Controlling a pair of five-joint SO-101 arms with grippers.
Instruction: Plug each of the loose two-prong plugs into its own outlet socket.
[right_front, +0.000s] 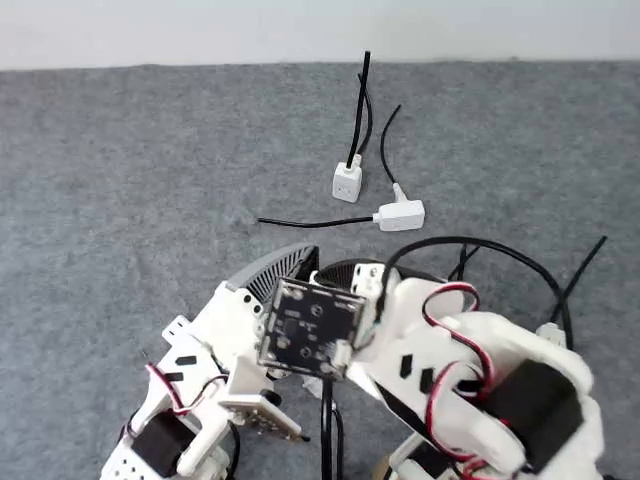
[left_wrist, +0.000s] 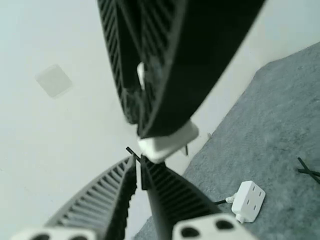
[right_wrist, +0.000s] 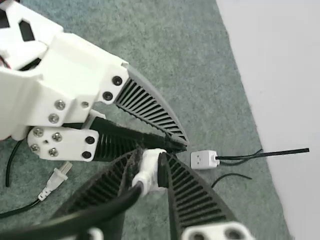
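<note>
My right gripper (right_wrist: 152, 161) is shut on a white plug (right_wrist: 149, 172) whose thick black cable trails back along its fingers; the prongs are hidden. My left gripper (left_wrist: 136, 161) is shut, and its tips touch the end of that same plug (left_wrist: 167, 142). The two grippers meet above the carpet, well out from the arms' bases. Two white outlet sockets lie farther out: a cube socket (right_front: 347, 182) and a second socket (right_front: 400, 215), each on a black cable. One socket (right_wrist: 204, 159) lies just beyond the grippers. A loose two-prong plug (right_wrist: 57, 178) rests on the carpet beside the left arm.
Grey carpet (right_front: 120, 200) covers the table up to a pale wall at the back. Black cables run from the sockets toward the wall. Another white plug (right_front: 548, 332) with a thin cable lies right of the right arm (right_front: 470, 380).
</note>
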